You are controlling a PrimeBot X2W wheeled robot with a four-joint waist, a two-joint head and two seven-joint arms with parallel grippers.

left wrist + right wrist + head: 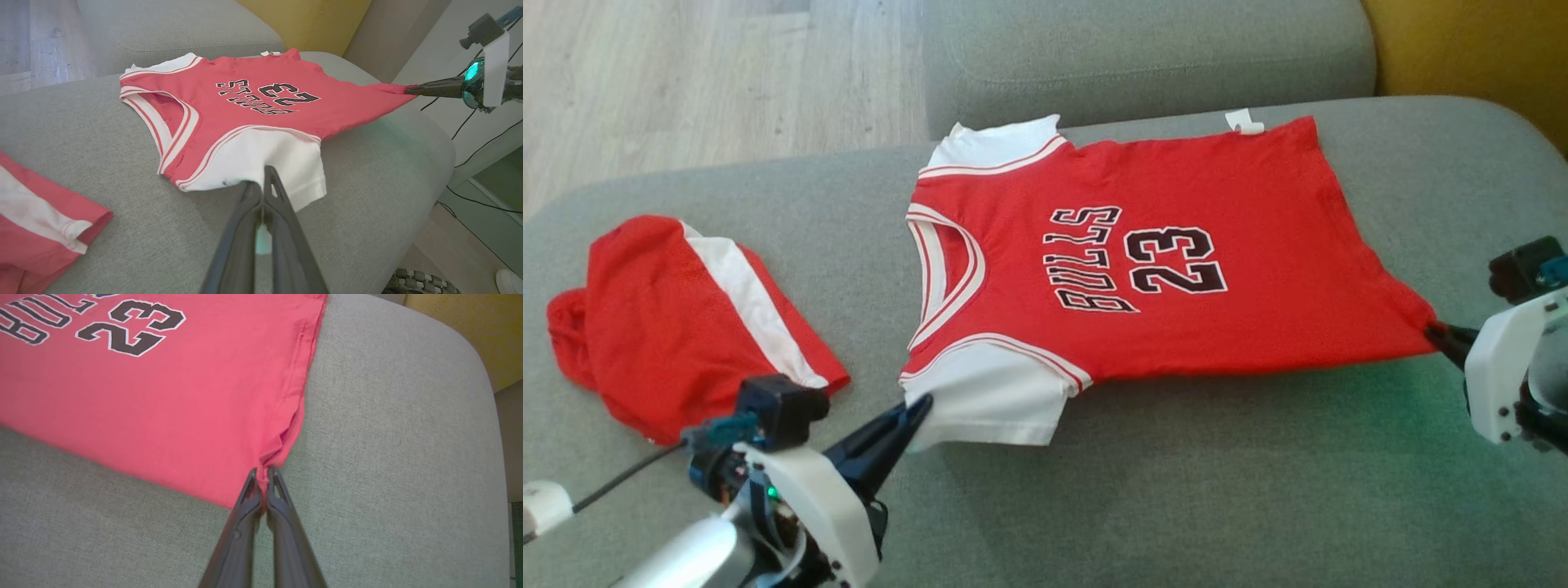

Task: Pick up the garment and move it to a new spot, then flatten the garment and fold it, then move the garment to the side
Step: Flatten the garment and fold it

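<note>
Left tool (pixel 917 410) pinches jersey (pixel 1258 204) sleeve, right tool (pixel 1439 332) hem corner; jersey spans between.

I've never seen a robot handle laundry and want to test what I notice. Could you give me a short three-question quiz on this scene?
1. True or false: the right claw is shut on a bottom hem corner of the red Bulls jersey with white sleeves.
2. Which part of the jersey does the left claw pinch? A) a white sleeve B) the neckline C) the black lettering
3. Fill in: the number printed on the jersey is ____.

Key: 1 true; 2 A; 3 23.
</note>
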